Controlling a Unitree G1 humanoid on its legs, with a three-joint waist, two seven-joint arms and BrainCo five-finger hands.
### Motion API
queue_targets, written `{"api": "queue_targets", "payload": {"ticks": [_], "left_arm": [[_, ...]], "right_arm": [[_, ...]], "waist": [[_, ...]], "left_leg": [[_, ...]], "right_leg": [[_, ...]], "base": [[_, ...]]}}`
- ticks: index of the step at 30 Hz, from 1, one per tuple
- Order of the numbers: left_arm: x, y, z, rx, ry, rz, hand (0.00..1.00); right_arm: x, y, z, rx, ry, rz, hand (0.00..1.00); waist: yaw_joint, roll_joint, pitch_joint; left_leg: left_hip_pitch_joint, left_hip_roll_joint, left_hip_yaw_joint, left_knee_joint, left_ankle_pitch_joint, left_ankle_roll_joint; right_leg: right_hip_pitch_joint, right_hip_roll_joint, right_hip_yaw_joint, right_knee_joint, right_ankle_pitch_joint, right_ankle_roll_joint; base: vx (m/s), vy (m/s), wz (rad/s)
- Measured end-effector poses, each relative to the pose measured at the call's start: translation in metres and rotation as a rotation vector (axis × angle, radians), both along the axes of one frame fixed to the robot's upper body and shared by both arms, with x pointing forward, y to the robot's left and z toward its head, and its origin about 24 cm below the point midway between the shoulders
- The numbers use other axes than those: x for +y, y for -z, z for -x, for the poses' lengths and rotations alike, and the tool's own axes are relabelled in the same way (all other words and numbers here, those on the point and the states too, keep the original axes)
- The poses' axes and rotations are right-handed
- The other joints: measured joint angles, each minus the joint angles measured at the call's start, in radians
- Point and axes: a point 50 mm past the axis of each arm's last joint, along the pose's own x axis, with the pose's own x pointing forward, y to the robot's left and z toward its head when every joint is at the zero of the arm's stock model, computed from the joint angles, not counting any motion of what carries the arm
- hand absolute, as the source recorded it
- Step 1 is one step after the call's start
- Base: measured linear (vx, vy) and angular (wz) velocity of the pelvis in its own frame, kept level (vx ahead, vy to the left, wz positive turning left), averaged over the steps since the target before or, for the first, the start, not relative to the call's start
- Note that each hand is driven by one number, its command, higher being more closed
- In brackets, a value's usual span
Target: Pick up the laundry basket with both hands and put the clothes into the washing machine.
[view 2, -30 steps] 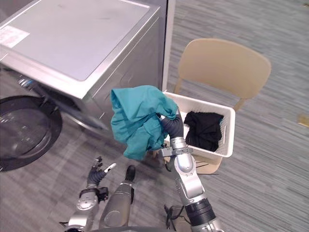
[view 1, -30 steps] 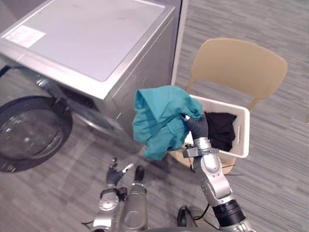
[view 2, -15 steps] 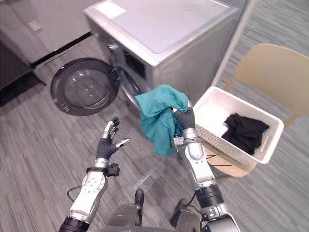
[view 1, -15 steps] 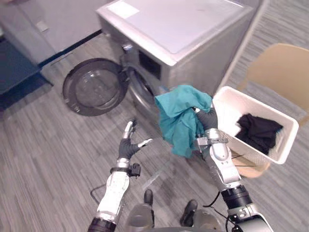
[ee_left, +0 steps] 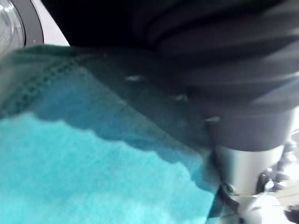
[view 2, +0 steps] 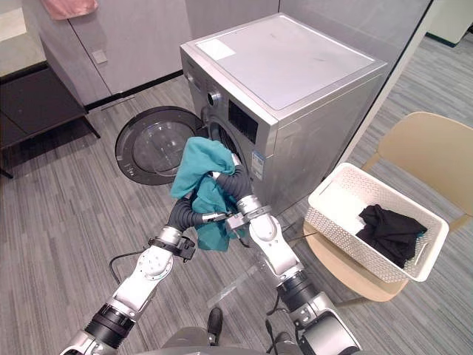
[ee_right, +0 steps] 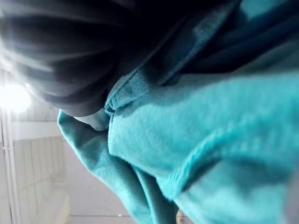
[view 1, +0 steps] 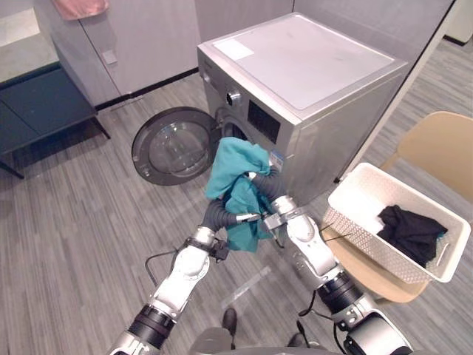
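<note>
A teal cloth (view 1: 235,166) hangs in the air just in front of the washing machine's (view 1: 310,74) drum opening (view 1: 225,133). My right hand (view 1: 267,183) holds it up from the right, shut on the bunched fabric. My left hand (view 1: 218,214) is pressed into the cloth from below left. Teal fabric (ee_right: 210,140) lies close against the right wrist camera, and the same cloth (ee_left: 70,177) lies against the left one. The round door (view 1: 166,148) stands swung open to the left. The white laundry basket (view 1: 355,233) sits on a beige chair (view 1: 436,140) at the right, with a black garment (view 1: 410,231) in it.
A dark low cabinet (view 1: 37,111) stands at the left, and grey cupboard fronts (view 1: 148,37) line the back wall behind the machine. A pink cloth (view 1: 77,7) lies up at the top left. Grey plank floor (view 1: 74,237) lies in front of the open door.
The camera has swung left. My right hand has carried the teal cloth from beside the basket to the drum opening. My left hand has risen from open in the air into the cloth.
</note>
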Motion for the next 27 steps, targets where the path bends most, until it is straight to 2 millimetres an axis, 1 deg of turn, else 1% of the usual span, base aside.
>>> {"api": "queue_targets", "payload": {"ticks": [1,2,3,5,6,8,11,14,16,18,19,21,23,26,27], "left_arm": [[0.001,-0.001,-0.002,-0.003,-0.017,-0.001,1.00],[0.002,-0.001,-0.002,-0.007,-0.019,-0.009,1.00],[0.002,-0.001,-0.002,-0.009,-0.025,-0.009,1.00],[0.002,-0.001,-0.003,-0.018,-0.043,-0.018,1.00],[0.004,0.001,-0.004,-0.016,-0.064,-0.017,1.00],[0.005,0.002,-0.004,-0.012,-0.079,-0.017,1.00],[0.007,0.001,-0.005,-0.015,-0.095,-0.012,1.00],[0.009,0.000,-0.006,-0.018,-0.108,-0.006,1.00],[0.006,0.000,-0.005,-0.015,-0.104,0.008,1.00],[0.002,0.003,-0.002,0.001,-0.104,0.034,1.00],[0.003,0.007,0.000,0.018,-0.119,0.051,1.00],[0.009,0.012,0.003,0.047,-0.173,0.100,1.00],[0.023,0.016,0.005,0.069,-0.242,0.129,1.00],[0.049,0.022,0.011,0.093,-0.363,0.169,1.00],[0.059,0.027,0.015,0.110,-0.404,0.180,1.00]], "right_arm": [[0.004,0.001,0.002,0.011,-0.022,-0.010,1.00],[0.004,0.001,0.002,0.017,-0.023,-0.018,1.00],[0.003,0.001,0.002,0.032,-0.027,-0.038,0.00],[0.004,0.002,0.002,0.053,-0.038,-0.065,0.00],[0.008,0.004,0.005,0.068,-0.063,-0.071,0.00],[0.013,0.005,0.008,0.072,-0.088,-0.073,0.00],[0.015,0.005,0.011,0.064,-0.103,-0.073,0.00],[0.014,0.002,0.012,0.042,-0.105,-0.059,0.00],[0.009,0.002,0.015,0.015,-0.091,-0.030,0.00],[0.003,0.005,0.018,0.003,-0.065,-0.015,0.00],[-0.001,0.007,0.019,0.001,-0.044,0.003,0.00],[-0.011,0.012,0.023,-0.027,0.010,0.064,0.00],[-0.020,0.017,0.029,-0.055,0.049,0.136,0.00],[-0.053,0.032,0.037,-0.052,0.191,0.255,0.00],[-0.068,0.041,0.040,-0.031,0.254,0.304,0.00]], "waist": [[0.000,-0.004,-0.004],[0.000,-0.005,-0.005],[0.001,-0.003,-0.010],[0.001,-0.005,-0.017],[0.000,-0.006,-0.027],[0.000,-0.006,-0.032],[0.000,-0.006,-0.034],[0.001,-0.008,-0.035],[0.000,-0.008,-0.036],[-0.004,-0.009,-0.037],[-0.006,-0.010,-0.043],[-0.019,-0.010,-0.043],[-0.028,-0.010,-0.043],[-0.030,-0.010,-0.043],[-0.033,-0.010,-0.043]], "left_leg": [[0.000,0.006,-0.001,-0.006,0.009,-0.011],[0.004,0.009,-0.001,-0.014,0.017,-0.010],[0.011,0.014,-0.003,-0.029,0.022,-0.011],[0.014,0.027,-0.003,-0.032,0.022,-0.011],[0.016,0.037,-0.001,-0.032,0.022,-0.011],[0.023,0.043,0.002,-0.032,0.021,-0.011],[0.025,0.054,0.007,-0.032,0.017,-0.017],[0.025,0.061,0.025,-0.033,0.017,-0.018],[0.025,0.062,0.032,-0.035,0.017,-0.018],[0.029,0.059,0.041,-0.042,0.019,-0.018],[0.032,0.058,0.049,-0.052,0.025,-0.017],[0.036,0.058,0.055,-0.057,0.027,-0.014],[0.045,0.058,0.064,-0.062,0.027,-0.014],[0.054,0.057,0.081,-0.066,0.027,-0.014],[0.054,0.055,0.081,-0.068,0.026,-0.013]], "right_leg": [[0.000,0.008,0.002,-0.008,0.004,-0.007],[0.000,0.013,0.003,-0.011,0.006,-0.009],[0.000,0.024,0.004,-0.013,0.006,-0.011],[-0.001,0.038,0.009,-0.013,0.004,-0.017],[-0.002,0.044,0.015,-0.012,0.003,-0.019],[-0.002,0.048,0.020,-0.006,0.000,-0.023],[-0.008,0.055,0.028,0.004,-0.002,-0.026],[-0.025,0.059,0.048,0.020,-0.005,-0.030],[-0.039,0.058,0.060,0.034,-0.009,-0.033],[-0.048,0.057,0.067,0.045,-0.010,-0.039],[-0.054,0.058,0.072,0.046,-0.010,-0.040],[-0.055,0.060,0.075,0.047,-0.010,-0.040],[-0.055,0.062,0.085,0.048,-0.011,-0.039],[-0.055,0.063,0.101,0.045,-0.012,-0.038],[-0.056,0.062,0.101,0.044,-0.012,-0.036]], "base": [[-0.04,-0.073,-0.09],[-0.06,-0.085,-0.05],[-0.05,-0.056,-0.04],[-0.08,-0.080,-0.08],[-0.06,-0.070,-0.11],[-0.05,-0.060,-0.11],[-0.05,-0.049,-0.08],[-0.03,-0.040,-0.20],[-0.01,-0.023,-0.15],[0.02,-0.012,-0.11],[0.05,0.003,-0.15],[0.06,-0.003,-0.10],[0.08,-0.012,-0.15],[0.06,-0.006,-0.13],[0.06,0.001,-0.01]]}}
